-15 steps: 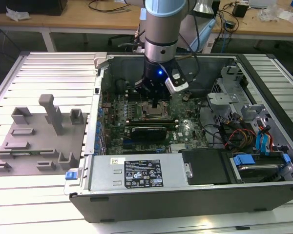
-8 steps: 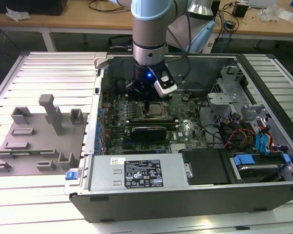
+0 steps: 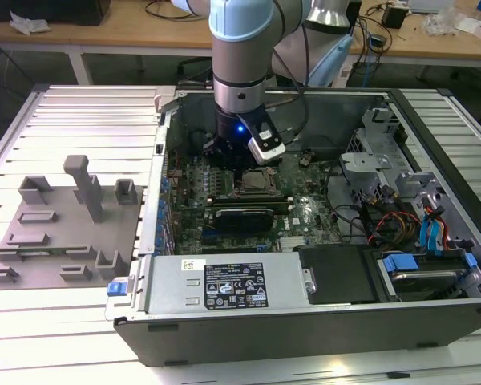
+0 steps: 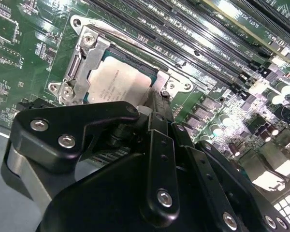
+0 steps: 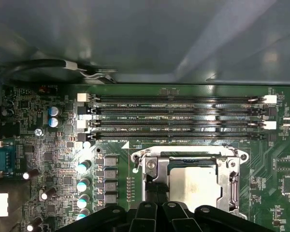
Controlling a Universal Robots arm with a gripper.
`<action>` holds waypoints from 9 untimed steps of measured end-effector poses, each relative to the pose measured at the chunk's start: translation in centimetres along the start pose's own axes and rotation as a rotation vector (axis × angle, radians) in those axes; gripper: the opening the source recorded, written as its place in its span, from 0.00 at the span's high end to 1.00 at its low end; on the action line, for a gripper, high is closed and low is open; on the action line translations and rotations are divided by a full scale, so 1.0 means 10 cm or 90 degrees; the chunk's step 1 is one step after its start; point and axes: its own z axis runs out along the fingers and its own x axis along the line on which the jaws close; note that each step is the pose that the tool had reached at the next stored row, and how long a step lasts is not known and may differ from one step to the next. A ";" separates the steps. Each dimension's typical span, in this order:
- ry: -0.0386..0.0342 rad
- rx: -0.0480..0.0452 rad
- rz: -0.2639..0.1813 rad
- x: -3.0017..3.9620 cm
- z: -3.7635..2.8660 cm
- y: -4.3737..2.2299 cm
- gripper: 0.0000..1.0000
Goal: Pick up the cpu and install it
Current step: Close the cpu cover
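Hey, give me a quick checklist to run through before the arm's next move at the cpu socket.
1. Is the cpu lying inside the socket frame: ok.
2. Is the hand right at the cpu's edge: ok.
3. Does the hand have hold of the cpu: no.
4. Is the cpu seated flat: cannot tell.
5. Are the memory slots apart from the hand: ok.

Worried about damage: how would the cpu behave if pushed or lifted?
The cpu looks thin, flat and stiff, so it probably cannot roll. Its smooth metal top may be slippery. The socket frame around it likely blocks sideways pushes.
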 end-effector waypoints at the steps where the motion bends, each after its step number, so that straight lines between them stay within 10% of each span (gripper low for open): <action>1: -0.0001 -0.0002 0.000 0.000 0.002 0.001 0.89; 9: -0.0003 -0.0005 0.000 -0.002 -0.035 0.001 0.89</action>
